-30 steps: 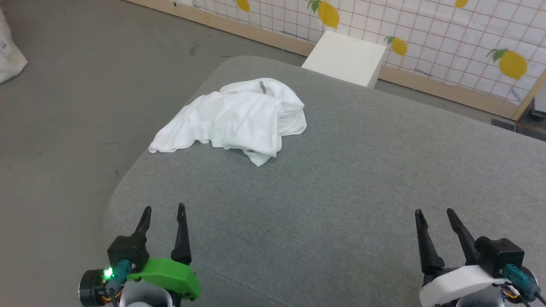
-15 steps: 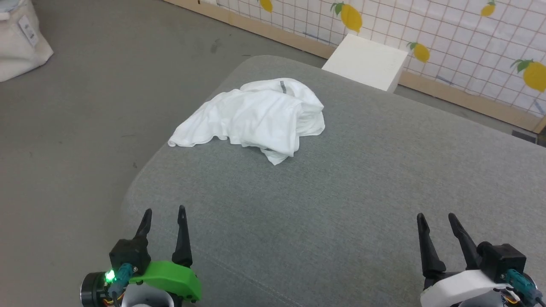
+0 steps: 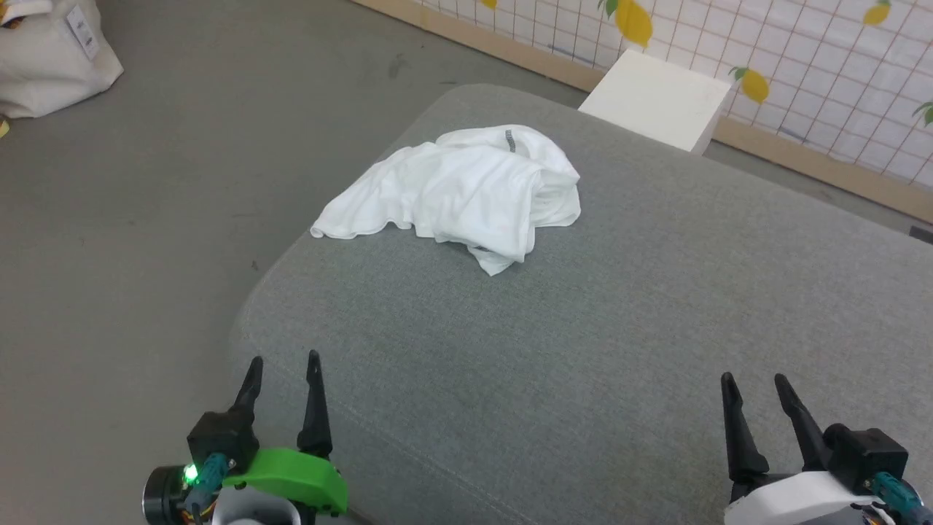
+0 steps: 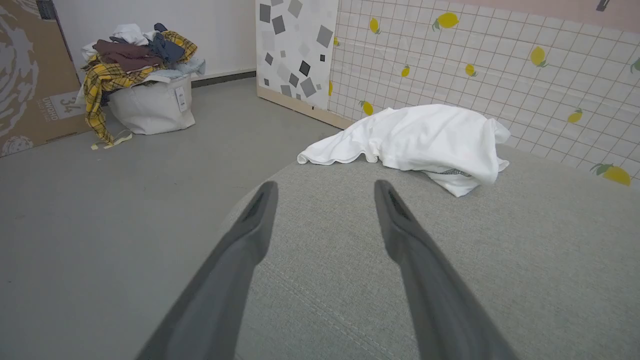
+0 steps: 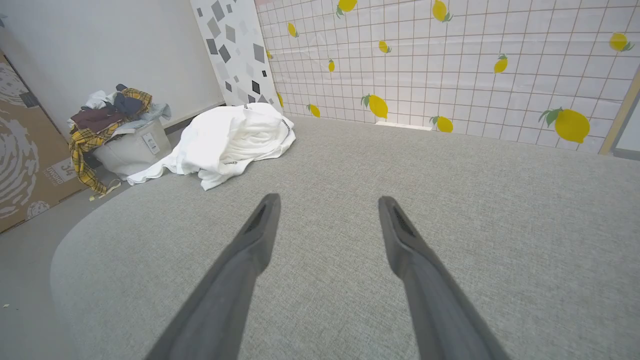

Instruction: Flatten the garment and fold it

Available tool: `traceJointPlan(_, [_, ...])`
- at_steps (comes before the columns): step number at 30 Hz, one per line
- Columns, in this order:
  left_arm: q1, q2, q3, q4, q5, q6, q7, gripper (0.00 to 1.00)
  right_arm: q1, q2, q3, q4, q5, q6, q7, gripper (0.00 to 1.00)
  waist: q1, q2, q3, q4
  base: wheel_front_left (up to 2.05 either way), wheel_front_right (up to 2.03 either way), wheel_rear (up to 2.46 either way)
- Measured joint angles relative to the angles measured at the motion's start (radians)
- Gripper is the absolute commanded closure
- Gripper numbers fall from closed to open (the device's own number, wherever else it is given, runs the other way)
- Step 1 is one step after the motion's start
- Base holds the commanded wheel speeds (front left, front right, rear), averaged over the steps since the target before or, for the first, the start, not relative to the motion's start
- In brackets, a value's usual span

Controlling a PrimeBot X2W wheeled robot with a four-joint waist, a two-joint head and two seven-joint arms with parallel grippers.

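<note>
Ahead: crumpled T-shirt waits beyond two spread grippers

Head view, looking down on a grey upholstered surface [image 3: 583,350]. The garment [image 3: 466,193], a white T-shirt, sits bunched near the surface's far left corner, one edge trailing to the rim. Its long axis runs roughly across the view, with the left end nearer the robot. The left gripper [image 3: 283,357], fingers spread wide and empty, is the nearer one; the heap lies forward and slightly to its right, well apart. The right gripper [image 3: 752,376], likewise spread and empty, has the shirt forward and well to its left. A dark strip [image 3: 510,140] at the neck carries print too small to read. A cardboard box [image 4: 30,90] on the floor shows the number 34.
</note>
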Motion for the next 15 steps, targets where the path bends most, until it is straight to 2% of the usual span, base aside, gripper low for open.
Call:
traceJointPlan(6, [-0.091, 0.002, 0.013, 0.006, -0.011, -0.030, -0.007, 0.00, -0.001, 0.000, -0.017, -0.018, -0.017, 0.000, 0.007, 0.00, 0.0000, 0.0000, 0.033, -0.002, 0.00, 0.00, 0.00])
traceJointPlan(10, [-0.221, 0.008, 0.025, 0.021, -0.044, -0.070, -0.007, 0.00, -0.008, 0.001, -0.036, -0.052, -0.044, 0.000, 0.030, 0.00, 0.0000, 0.0000, 0.065, -0.013, 0.00, 0.00, 0.00])
traceJointPlan(15, [-0.434, 0.025, 0.054, 0.123, -0.112, -0.114, -0.007, 0.00, -0.037, 0.001, -0.063, -0.115, -0.093, 0.000, 0.072, 0.00, 0.0000, 0.0000, 0.120, -0.037, 0.00, 0.00, 0.00])
